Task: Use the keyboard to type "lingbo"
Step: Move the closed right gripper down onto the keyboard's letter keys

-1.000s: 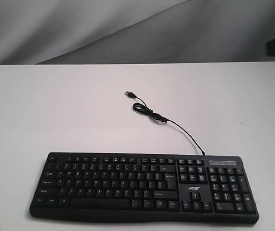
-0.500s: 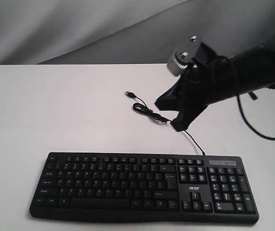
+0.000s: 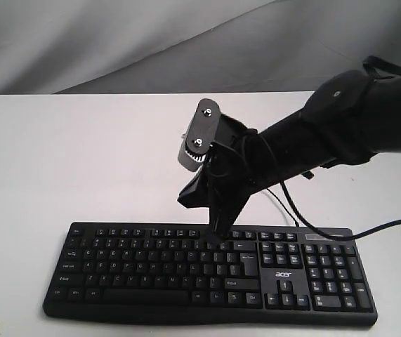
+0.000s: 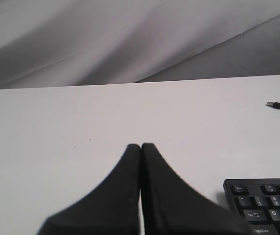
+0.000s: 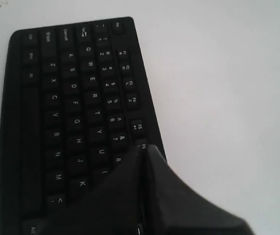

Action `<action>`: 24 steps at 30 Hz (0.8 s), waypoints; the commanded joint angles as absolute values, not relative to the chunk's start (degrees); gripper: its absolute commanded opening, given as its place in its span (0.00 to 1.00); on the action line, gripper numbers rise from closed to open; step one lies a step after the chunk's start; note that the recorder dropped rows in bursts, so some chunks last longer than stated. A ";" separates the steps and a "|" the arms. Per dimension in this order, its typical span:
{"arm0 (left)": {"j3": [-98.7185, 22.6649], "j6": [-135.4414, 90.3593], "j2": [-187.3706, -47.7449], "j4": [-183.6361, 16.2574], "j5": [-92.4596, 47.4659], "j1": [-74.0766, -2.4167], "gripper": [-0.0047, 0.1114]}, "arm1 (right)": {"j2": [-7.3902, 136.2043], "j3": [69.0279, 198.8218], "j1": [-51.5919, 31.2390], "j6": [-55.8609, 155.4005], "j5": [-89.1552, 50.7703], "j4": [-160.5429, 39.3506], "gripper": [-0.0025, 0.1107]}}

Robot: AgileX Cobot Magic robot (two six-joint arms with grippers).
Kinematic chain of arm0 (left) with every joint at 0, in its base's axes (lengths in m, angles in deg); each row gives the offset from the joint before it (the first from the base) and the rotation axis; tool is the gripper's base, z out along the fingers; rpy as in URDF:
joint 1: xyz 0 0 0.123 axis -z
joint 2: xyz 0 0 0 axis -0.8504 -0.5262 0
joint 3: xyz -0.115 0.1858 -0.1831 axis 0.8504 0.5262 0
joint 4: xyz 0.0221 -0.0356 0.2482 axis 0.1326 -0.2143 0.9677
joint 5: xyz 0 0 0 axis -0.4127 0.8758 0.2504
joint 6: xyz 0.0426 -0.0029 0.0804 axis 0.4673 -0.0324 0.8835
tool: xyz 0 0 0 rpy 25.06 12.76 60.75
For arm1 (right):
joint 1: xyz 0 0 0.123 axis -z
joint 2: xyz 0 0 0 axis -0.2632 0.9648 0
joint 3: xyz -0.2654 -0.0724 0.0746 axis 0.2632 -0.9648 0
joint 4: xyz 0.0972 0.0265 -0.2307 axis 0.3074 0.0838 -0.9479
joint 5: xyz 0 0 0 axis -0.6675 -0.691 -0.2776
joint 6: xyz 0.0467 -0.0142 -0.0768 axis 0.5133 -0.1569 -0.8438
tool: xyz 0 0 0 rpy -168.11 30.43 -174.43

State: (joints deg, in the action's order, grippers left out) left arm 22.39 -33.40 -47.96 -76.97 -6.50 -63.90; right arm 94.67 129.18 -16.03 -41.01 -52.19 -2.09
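the keyboard [image 3: 151, 270], wide and black with white legends, number pad and acer logo at its right end, lies across the bottom of the exterior frame on the white desk [image 3: 60, 154]. right gripper [image 3: 218, 233] pinched closed, tip at the upper key rows. left gripper [image 4: 140, 147] closed too.

Kbd [image 3: 211, 274] lies flat on table [image 3: 81, 154], near the front edge, long axis L–R, num pad at R end. R arm [image 3: 340, 126] enters from the R side, above the table, and crosses past centre. R gripper [image 3: 218, 235] points down over the top key rows, mid main block; contact w/ keys can't be told. USB plug [image 4: 275, 104] on table behind kbd, well apart. L gripper [image 4: 140, 147] over bare table, kbd's Esc corner near it, not touching. Cloth [image 3: 116, 42] hangs behind the table's far edge.
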 commanded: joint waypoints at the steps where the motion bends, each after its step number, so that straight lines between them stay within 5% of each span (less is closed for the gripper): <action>1: 22.66 -33.53 -47.74 -76.97 -7.23 -63.96 0.04 | 97.83 129.50 -16.17 -41.11 -54.07 -1.76 0.02; 24: 22.66 -33.53 -47.74 -76.97 -7.23 -63.96 0.04 | 98.85 124.84 -24.76 -18.85 -42.56 -18.03 0.02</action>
